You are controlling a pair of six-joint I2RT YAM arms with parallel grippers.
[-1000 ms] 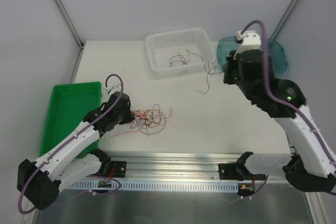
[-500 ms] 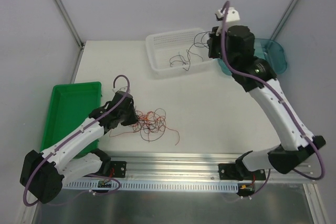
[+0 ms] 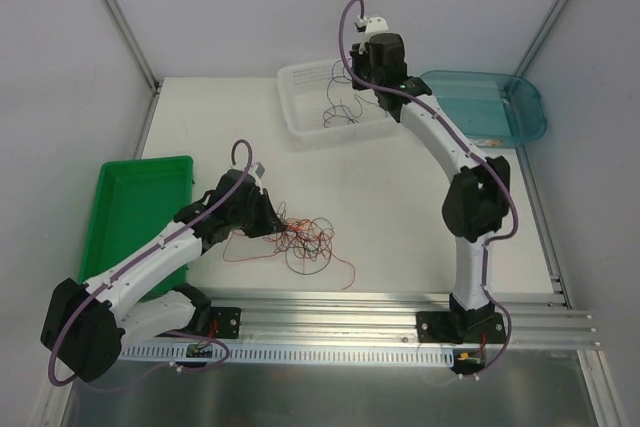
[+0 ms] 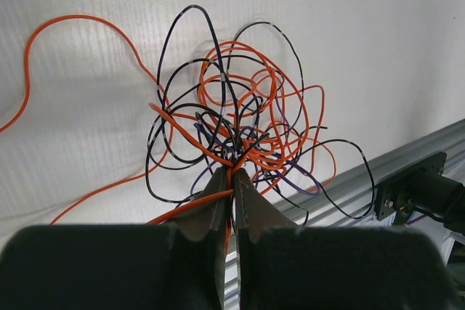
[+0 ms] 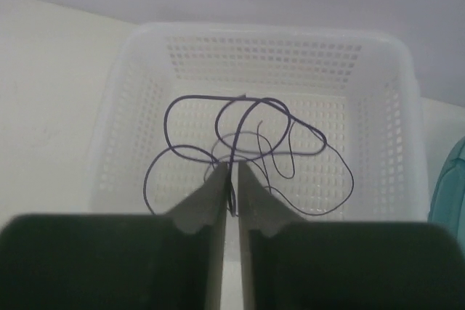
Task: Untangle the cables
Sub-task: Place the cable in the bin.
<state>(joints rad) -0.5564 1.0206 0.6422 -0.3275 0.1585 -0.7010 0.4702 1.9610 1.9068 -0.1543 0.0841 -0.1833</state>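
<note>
Top external view: the tangle of cables [image 3: 305,237] lies on the white counter [image 3: 400,197] near its front edge, just right of the left tool [image 3: 268,223], with a few orange strands trailing toward the aluminium rail [image 3: 350,305]. A green tray [image 3: 130,197] sits at the counter's left side, beside the left arm. At the back, the right arm reaches over the white basket [image 3: 300,82], and the right tool [image 3: 358,82] hangs above the basket's right half. A few dark cables [image 3: 340,112] lie inside the basket. A teal tray [image 3: 500,107] stands just right of the basket.

In the left wrist view, the left tool [image 4: 232,176] is pinched closed on the near edge of the tangle [image 4: 240,128], with orange and black strands caught between its fingertips. The rest of the knot fans out over the counter in orange, black and purple loops.

In the right wrist view, the right tool [image 5: 231,176] is closed to a thin slit with a dark cable [image 5: 211,97] running into it. That cable's loops spread over the perforated floor of the basket [image 5: 276,34]; whether they rest on it or hang above it I cannot tell.
</note>
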